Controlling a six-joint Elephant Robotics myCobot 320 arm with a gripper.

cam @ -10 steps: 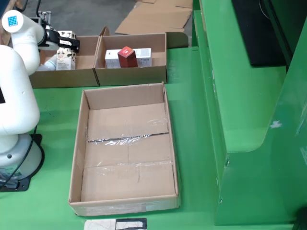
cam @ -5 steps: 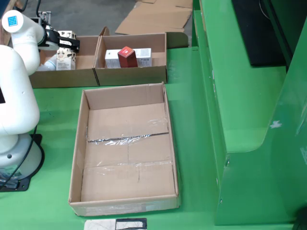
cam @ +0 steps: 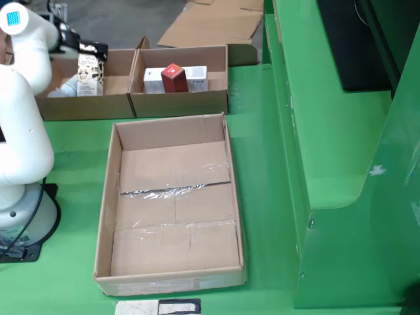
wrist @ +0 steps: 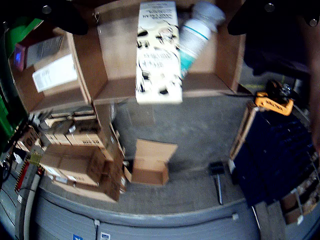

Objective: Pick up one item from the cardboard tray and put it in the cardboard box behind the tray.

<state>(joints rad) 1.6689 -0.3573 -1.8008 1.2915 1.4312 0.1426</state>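
Two boxes (cam: 131,82) sit side by side behind tray (cam: 172,203), fixed view.

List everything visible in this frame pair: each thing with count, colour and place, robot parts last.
Cardboard tray: one, brown, nothing inside, centre of the fixed view.
Cardboard boxes: two, brown, side by side behind the tray, left box, right box.
Carton: one, white with dark print, upright in the left box.
Bottle: one, white, lying beside the carton.
Red box: one, in the right box.
White box: one, in the right box behind the red one.
Table: green.
Robot arm: one, white, left edge.
Gripper: black, above the carton; open or shut unclear.
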